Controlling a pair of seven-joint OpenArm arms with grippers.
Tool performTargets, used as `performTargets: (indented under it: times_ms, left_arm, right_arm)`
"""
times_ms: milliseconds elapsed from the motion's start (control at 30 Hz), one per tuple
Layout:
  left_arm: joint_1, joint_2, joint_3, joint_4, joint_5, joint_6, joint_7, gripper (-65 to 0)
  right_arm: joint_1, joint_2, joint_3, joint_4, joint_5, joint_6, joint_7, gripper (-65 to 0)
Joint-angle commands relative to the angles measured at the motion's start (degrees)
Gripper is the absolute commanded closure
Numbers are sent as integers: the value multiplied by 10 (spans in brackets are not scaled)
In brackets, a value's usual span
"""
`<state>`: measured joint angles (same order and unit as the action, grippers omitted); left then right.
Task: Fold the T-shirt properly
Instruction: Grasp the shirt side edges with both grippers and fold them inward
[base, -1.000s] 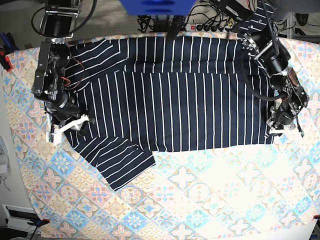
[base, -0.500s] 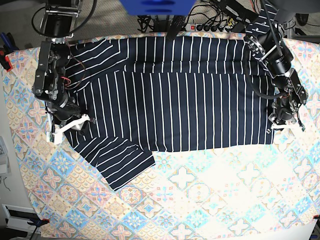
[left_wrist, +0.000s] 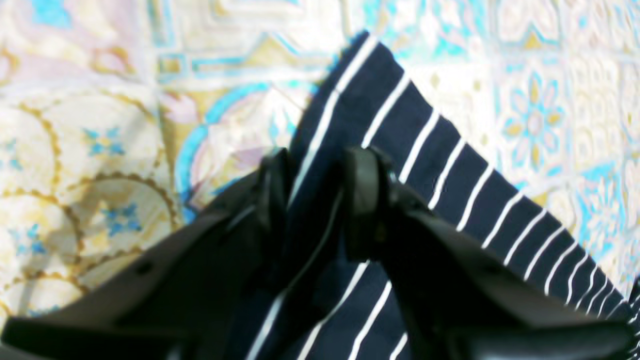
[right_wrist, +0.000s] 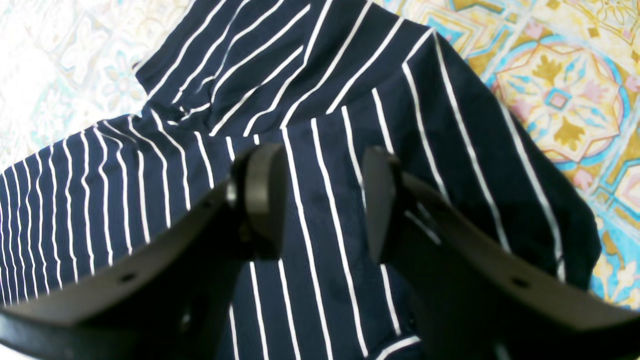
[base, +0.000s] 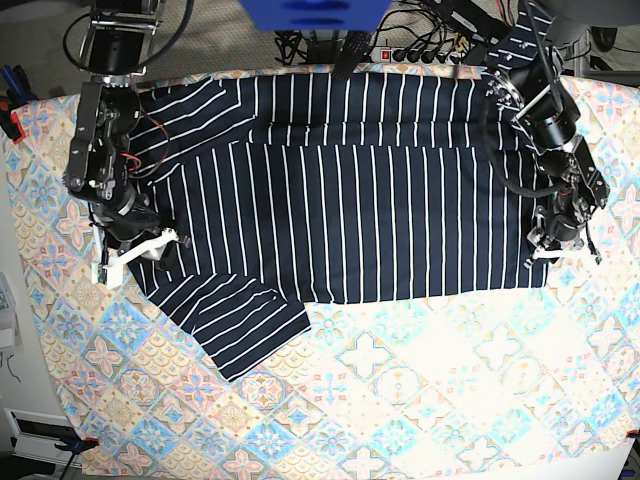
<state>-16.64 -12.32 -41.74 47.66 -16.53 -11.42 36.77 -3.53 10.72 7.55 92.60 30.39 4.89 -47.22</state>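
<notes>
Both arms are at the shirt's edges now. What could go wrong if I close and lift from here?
1. The left gripper straddles the T-shirt close to its corner, jaws still apart; a shallow bite might slip out on the lift.
2. The right gripper is open over bunched, overlapping fabric near the sleeve, so it may catch extra layers or only the top one.
3. Either gripper could pinch the tablecloth beneath and drag it along.

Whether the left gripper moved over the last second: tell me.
Yes, slightly. In the base view the left gripper has crept inward over the T-shirt's lower corner, away from the tablecloth's right edge.
</notes>
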Motion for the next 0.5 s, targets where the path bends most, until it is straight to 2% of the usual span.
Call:
performTargets:
  times_ms: [0, 167, 233, 333, 467]
  left_arm:
    - [-2, 2, 1, 6, 4, 1, 20, -187]
    - [5, 2, 1, 7, 3, -1, 20, -175]
    - [5, 2, 1, 7, 3, -7, 21, -120]
    - [6, 1, 1, 7, 3, -36, 21, 0]
    - [7, 0, 1, 7, 3, -40, 21, 0]
  right_arm:
    - [8, 7, 2, 10, 4, 3, 11, -244]
    - [8, 6, 2, 10, 4, 3, 11, -244]
    - [8, 6, 2, 10, 4, 3, 11, -244]
    - [9, 6, 2, 10, 4, 3, 12, -244]
    - [12, 6, 2, 10, 2, 3, 12, -244]
